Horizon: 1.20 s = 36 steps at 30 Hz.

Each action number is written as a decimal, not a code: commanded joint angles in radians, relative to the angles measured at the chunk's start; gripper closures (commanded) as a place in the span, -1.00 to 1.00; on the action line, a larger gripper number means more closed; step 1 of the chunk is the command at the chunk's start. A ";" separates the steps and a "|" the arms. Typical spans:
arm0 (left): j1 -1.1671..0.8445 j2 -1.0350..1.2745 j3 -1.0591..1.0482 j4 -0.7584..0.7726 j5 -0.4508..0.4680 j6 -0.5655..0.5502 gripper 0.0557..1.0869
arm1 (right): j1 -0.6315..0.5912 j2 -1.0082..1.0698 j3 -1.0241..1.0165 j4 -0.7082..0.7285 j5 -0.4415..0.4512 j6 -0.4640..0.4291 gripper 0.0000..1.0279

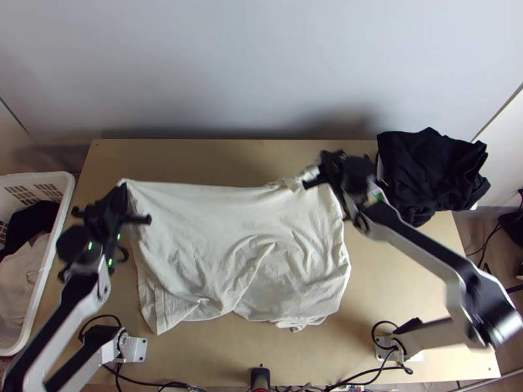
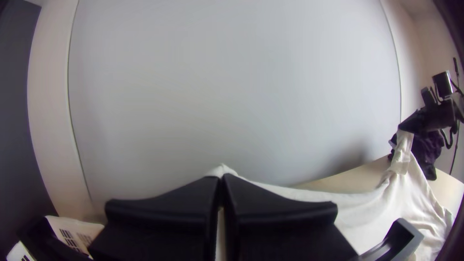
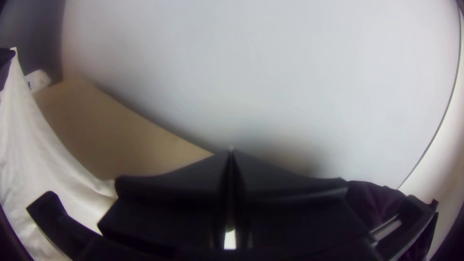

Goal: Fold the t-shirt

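1. Left claw (image 1: 122, 189) is closed on the pale t-shirt (image 1: 222, 242), gripping its far left corner above the table (image 1: 209, 160).
2. Right claw (image 1: 325, 160) is closed too, pinching a bunched bit of the shirt's far edge, towards the right.
3. Between the two claws that far edge stretches almost straight; the cloth slopes down towards the near side, spread wide, with slanting creases and a rumpled near edge on the table.
4. Black cloth (image 1: 425, 163) lies heaped at the table's far right.
5. Beside the table's left edge stands a white basket (image 1: 65, 186), holding dark and pale cloth.
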 commanded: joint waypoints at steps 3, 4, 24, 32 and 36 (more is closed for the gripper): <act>0.078 0.473 0.275 0.117 0.014 -0.056 0.92 | -0.066 0.368 0.328 0.027 -0.013 -0.033 0.95; 0.083 0.516 0.315 0.117 0.012 -0.066 0.92 | -0.078 0.397 0.363 0.027 -0.013 -0.032 0.95; 0.166 1.059 0.801 0.144 -0.016 -0.069 0.92 | -0.146 0.698 0.794 0.034 0.027 -0.070 0.95; 0.175 1.036 0.768 0.143 -0.025 -0.035 0.92 | -0.107 0.623 0.692 0.032 0.063 -0.068 0.95; 0.163 0.963 0.657 0.143 -0.013 0.031 0.93 | -0.061 0.517 0.535 0.035 0.063 -0.065 0.95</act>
